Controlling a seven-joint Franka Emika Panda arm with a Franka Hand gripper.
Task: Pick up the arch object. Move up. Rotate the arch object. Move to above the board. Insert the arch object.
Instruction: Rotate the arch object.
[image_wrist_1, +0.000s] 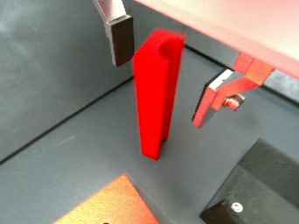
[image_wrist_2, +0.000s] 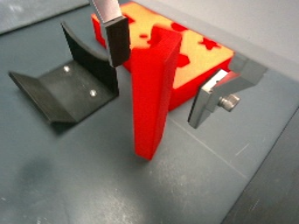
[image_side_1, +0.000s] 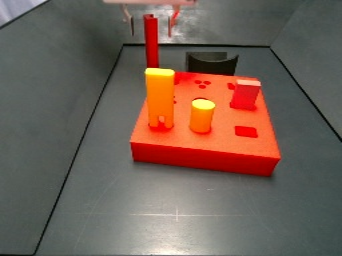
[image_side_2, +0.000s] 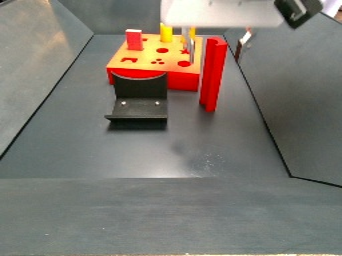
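The arch object (image_wrist_1: 156, 92) is a plain bright-red slab standing upright on the grey floor. It shows in both wrist views (image_wrist_2: 155, 96) and in both side views (image_side_1: 151, 42) (image_side_2: 213, 72). My gripper (image_wrist_1: 167, 70) is open around its top. One finger (image_wrist_2: 114, 39) and the other finger (image_wrist_2: 211, 101) stand on either side with a gap to the slab. The board (image_side_1: 207, 148) is a large red block with cut-outs. It lies close beside the arch object (image_wrist_2: 201, 54) (image_side_2: 150, 64).
On the board stand an orange-yellow upright piece (image_side_1: 159, 95), a yellow cylinder (image_side_1: 202, 115) and a short red block (image_side_1: 246, 93). The dark fixture (image_wrist_2: 70, 83) stands on the floor next to the board and the slab (image_side_2: 138, 102). Grey walls enclose the floor.
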